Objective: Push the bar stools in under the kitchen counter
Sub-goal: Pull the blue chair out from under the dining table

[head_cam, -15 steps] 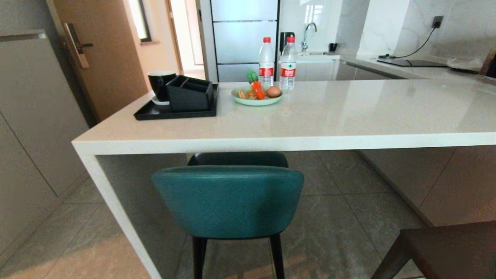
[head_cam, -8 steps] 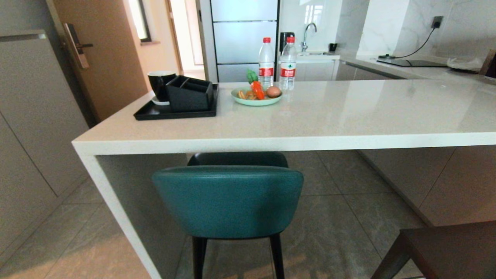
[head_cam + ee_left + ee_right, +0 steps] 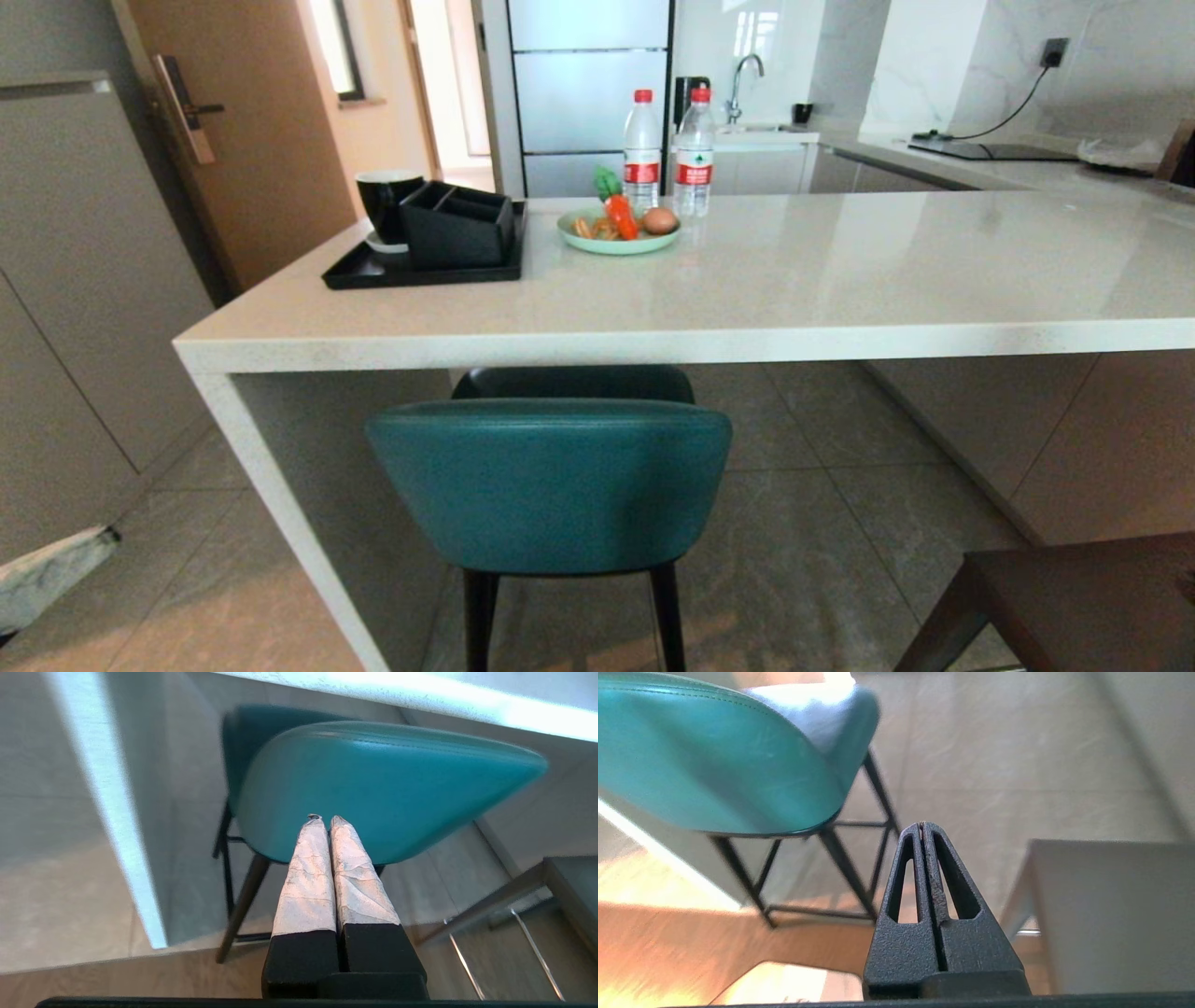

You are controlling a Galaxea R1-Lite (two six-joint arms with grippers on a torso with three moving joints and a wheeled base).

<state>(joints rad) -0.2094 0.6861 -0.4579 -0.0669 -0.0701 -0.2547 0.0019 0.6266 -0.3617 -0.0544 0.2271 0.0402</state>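
Kitchen floor tiles [image 3: 822,523] run beneath the table [image 3: 653,345], a glossy white slab with a thick front edge and a white end leg. I use the table as my reference for all positions.

Teal stool [image 3: 549,485]: it stands at the table's near edge, close to the end leg. Its seat is partly under the slab; its curved leather back remains outside, below the edge. Thin black legs with cross rails carry it. Judgement: this stool is not yet fully pushed in.

Second stool [image 3: 1074,597]: a boxy dark seat on grey legs, standing well out from the table on the floor, near the teal stool. It is not yet pushed in.

My left gripper [image 3: 325,820] has its jaws pressed together, holding nothing. The wrapped tips point at the teal stool's back, on the side away from the table; whether they touch the leather I cannot tell. Judgement: shut jaws make one blunt pusher, suited to shoving rather than gripping.

My right gripper [image 3: 922,828] also has its jaws closed and empty. It hangs low between the two stools, apart from both, and is moving.

Tray [image 3: 420,266], plate [image 3: 616,245] and bottles [image 3: 667,154] sit on the table, away from the near edge.
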